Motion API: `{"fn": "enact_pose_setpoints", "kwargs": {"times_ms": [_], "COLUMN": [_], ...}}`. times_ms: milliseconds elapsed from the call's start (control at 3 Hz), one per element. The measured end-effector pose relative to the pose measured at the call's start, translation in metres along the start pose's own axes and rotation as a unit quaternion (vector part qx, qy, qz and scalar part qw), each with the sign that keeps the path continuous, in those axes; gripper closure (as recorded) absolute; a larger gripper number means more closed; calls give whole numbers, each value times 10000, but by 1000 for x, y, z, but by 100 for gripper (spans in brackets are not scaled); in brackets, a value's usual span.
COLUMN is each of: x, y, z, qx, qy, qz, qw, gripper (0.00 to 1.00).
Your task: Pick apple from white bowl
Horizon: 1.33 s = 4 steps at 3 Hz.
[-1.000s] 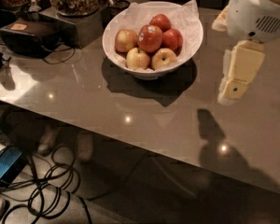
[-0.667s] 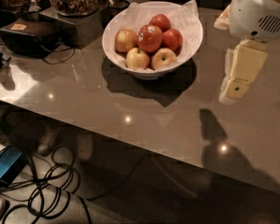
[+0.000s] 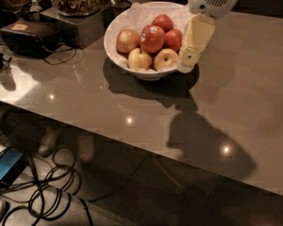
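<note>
My gripper (image 3: 188,63): pointing down at glossy white round bowl's (image 3: 114,32) rim; grip unclear to me.
Deep-red stickered apple (image 3: 152,39): near it, inside bowl.

One high view, angled down — jaws upper right

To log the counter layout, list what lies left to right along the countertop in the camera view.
Black case → dark box → left rim of the white bowl → stickered apple inside it → gripper over the bowl's right edge.
</note>
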<state>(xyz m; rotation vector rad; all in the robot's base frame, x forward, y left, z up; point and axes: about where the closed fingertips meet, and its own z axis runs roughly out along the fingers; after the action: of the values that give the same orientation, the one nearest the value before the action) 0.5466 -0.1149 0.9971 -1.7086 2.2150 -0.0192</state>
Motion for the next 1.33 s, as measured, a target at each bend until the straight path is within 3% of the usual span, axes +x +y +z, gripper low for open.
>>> {"fn": "enact_pose_setpoints", "kwargs": {"times_ms": [667, 1000, 1333], "x": [-17, -40, -58], "y": [-11, -31, -48], "z": [3, 8, 11], "qx": [90, 147, 200], "qy": [-345, -541, -614], "qz": [-24, 75, 161], "qw": [9994, 9984, 9978], "gripper": [0, 0, 15]}}
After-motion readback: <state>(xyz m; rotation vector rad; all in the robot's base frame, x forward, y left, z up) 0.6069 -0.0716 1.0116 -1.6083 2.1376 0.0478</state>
